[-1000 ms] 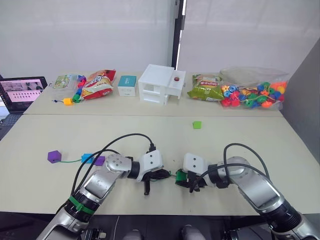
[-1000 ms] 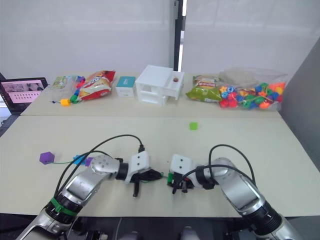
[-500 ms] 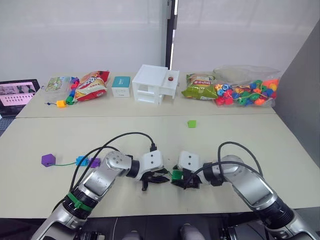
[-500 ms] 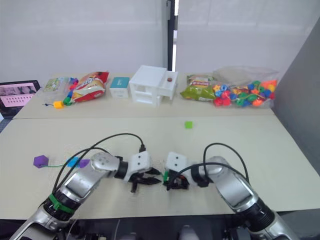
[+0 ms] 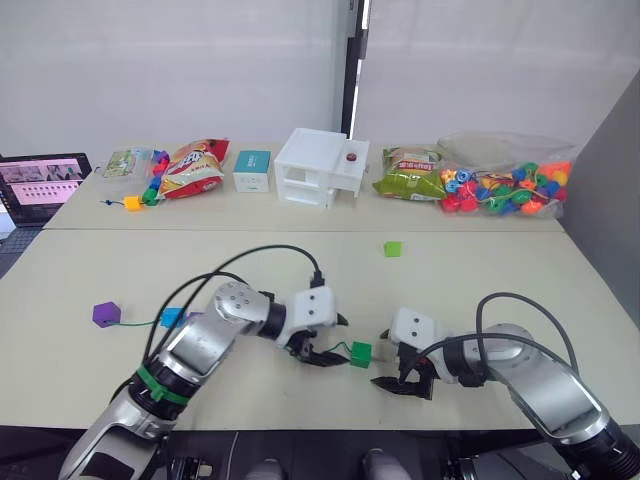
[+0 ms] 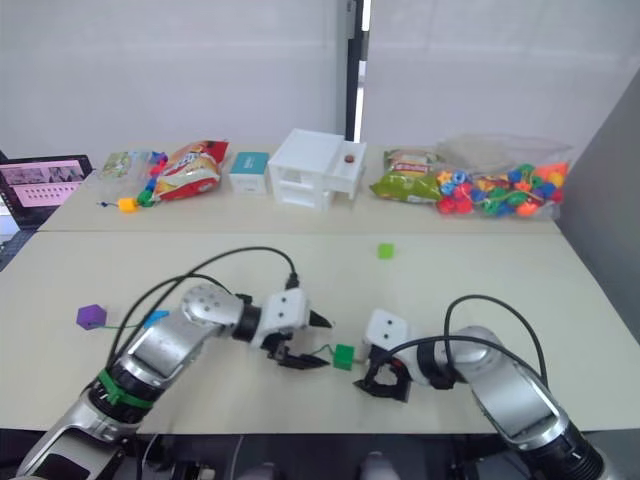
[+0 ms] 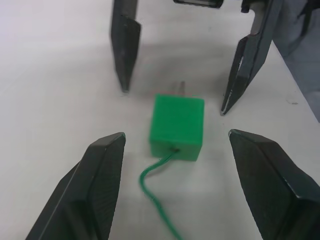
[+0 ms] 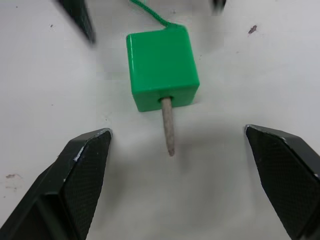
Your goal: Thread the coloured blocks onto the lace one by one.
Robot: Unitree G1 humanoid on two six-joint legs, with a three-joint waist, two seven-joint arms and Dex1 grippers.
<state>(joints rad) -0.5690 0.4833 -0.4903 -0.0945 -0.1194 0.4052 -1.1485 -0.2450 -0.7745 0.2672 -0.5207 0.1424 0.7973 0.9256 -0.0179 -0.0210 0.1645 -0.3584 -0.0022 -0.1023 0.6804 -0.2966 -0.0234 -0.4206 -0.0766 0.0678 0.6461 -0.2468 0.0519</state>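
A: Head views: the right arm has drawn back from the green block. Half a second ago the two grippers were bunched together over it; now it lies alone on the table with the lace running out of its 9 o'clock side.

B: So it is threaded?

A: It looks so. The left gripper sits just at the block's 9 o'clock, the right gripper near its 4 o'clock, both spread and empty. A purple block and a blue block rest far along the lace at 9 o'clock; a light green block waits loose at 12 o'clock.

B: Left wrist view?

A: The left fingers stand wide apart on either side of the block, touching nothing. The lace enters the near face and the tip pokes out the far side.

B: Right wrist view?

A: The right fingers are just as wide, holding nothing. The grey tip juts clear of the block's hole, free to be pinched and pulled through, by my reading the next step.
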